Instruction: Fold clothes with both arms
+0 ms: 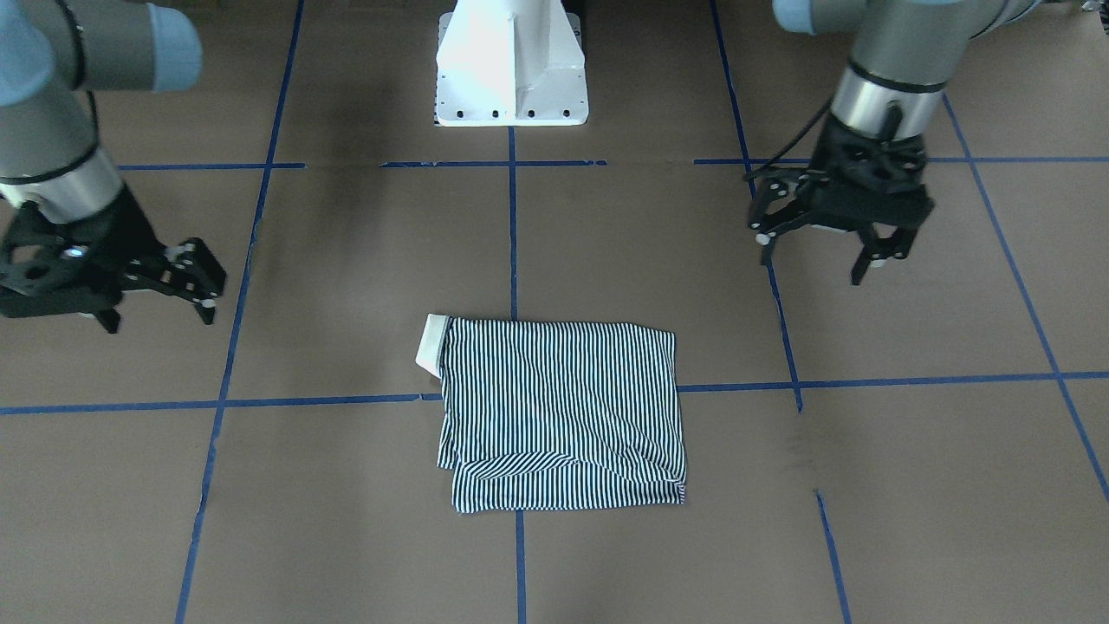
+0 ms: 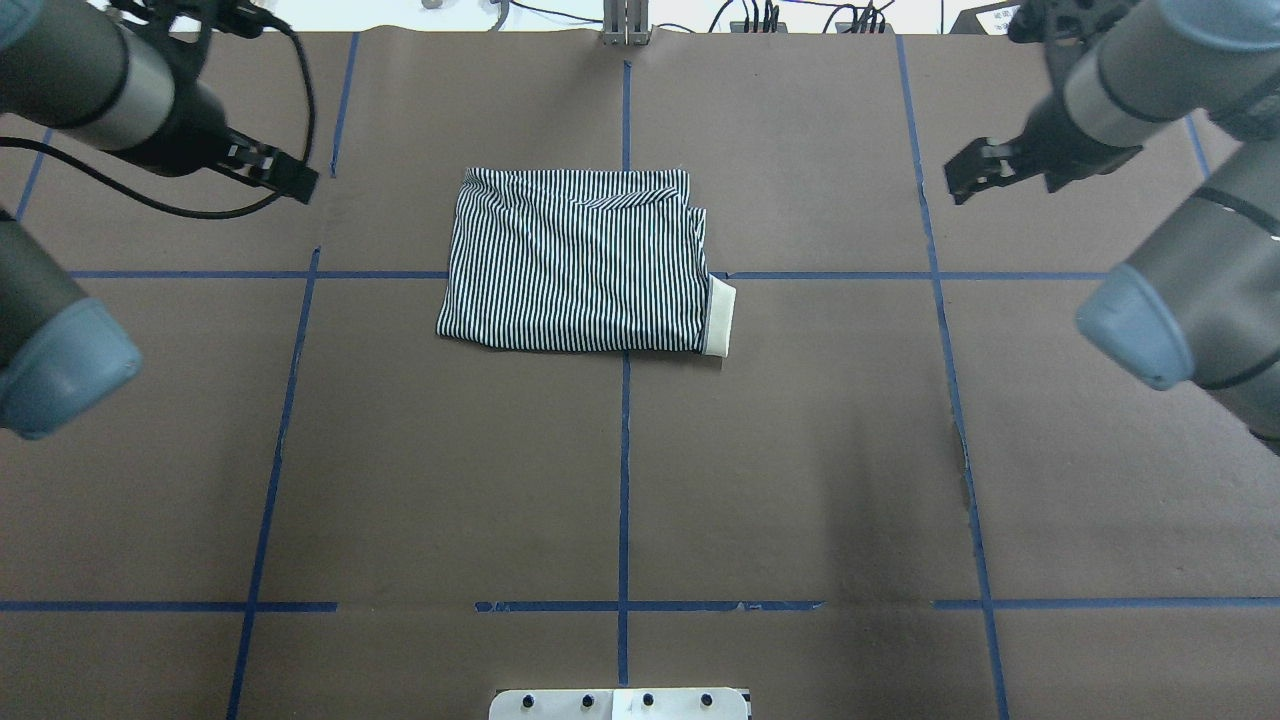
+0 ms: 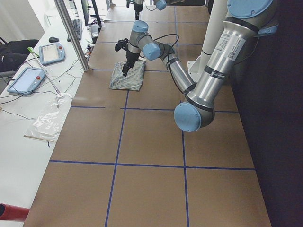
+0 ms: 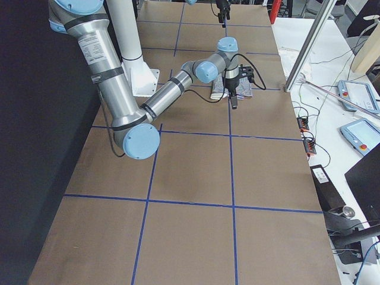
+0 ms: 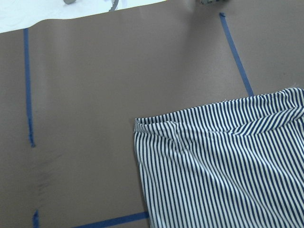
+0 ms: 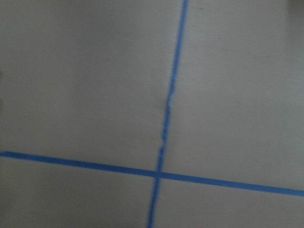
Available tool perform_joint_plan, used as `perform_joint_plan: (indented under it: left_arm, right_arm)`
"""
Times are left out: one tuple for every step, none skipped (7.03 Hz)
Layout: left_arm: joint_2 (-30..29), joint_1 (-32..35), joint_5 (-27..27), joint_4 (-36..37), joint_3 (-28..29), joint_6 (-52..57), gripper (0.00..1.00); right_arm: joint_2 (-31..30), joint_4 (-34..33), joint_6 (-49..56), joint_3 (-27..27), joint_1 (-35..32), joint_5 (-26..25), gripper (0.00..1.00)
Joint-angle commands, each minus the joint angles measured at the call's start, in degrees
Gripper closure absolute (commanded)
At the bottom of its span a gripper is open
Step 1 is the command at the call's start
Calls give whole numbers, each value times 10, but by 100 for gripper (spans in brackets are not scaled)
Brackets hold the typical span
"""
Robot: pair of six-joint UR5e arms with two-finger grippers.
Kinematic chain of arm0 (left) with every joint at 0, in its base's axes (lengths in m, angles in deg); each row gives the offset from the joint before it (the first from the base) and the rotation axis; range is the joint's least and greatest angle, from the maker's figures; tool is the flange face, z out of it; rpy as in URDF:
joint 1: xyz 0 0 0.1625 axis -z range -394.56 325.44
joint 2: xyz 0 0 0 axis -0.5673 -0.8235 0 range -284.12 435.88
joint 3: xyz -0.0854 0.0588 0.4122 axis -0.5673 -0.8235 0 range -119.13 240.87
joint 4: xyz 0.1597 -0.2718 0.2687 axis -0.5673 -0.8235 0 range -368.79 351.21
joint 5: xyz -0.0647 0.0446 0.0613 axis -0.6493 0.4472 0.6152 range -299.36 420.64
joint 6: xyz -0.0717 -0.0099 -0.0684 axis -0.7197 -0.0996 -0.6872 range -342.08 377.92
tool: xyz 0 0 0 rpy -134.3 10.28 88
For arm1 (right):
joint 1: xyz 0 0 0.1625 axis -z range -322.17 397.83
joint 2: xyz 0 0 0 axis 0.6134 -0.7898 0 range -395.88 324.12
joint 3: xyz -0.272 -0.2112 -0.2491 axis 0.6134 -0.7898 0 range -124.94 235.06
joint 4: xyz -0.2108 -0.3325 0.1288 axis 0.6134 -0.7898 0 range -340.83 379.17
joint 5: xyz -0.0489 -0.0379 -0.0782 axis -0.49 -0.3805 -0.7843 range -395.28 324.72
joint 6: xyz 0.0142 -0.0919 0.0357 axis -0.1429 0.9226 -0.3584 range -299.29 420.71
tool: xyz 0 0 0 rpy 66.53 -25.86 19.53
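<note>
The clothes, one navy-and-white striped polo shirt (image 1: 563, 416) (image 2: 575, 265), lie folded into a flat rectangle near the table's middle. Its cream collar (image 1: 431, 344) (image 2: 720, 318) sticks out at one corner. My left gripper (image 1: 814, 256) (image 2: 285, 175) hangs open above the bare table, well off to the shirt's side, holding nothing. On the opposite side my right gripper (image 1: 160, 312) (image 2: 975, 175) is also open and empty. The left wrist view shows one corner of the shirt (image 5: 223, 166). Only brown table and blue tape appear in the right wrist view.
Blue tape lines (image 2: 625, 450) split the brown table into squares. The white pedestal base (image 1: 511, 69) stands at the robot's edge. A side bench with teach pendants (image 3: 49, 52) and a metal post (image 3: 71, 33) runs along the far edge.
</note>
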Motion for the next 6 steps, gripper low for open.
perform_joint_plan:
  left_arm:
    - [102,144,-59,2,-13,242,0]
    - [140,206,-90,-3,9,319,0]
    - [187,229,-109,-7,25,302,0]
    - [200,228,-111,-11,87,278,0]
    - [200,241,-114,-57,123,282,0]
    - [211,280,-157,-78,134,308,0]
  right_arm:
    - [-148,-2,272,20,-130,25,0]
    - [-172,-2,356,-12,-198,66,0]
    - [-214,-1,391,-44,-250,91,0]
    - [-251,-1,391,-84,-269,92,0]
    - [-256,16,391,-103,-271,92,0]
    - [-274,27,391,-104,-281,109,0]
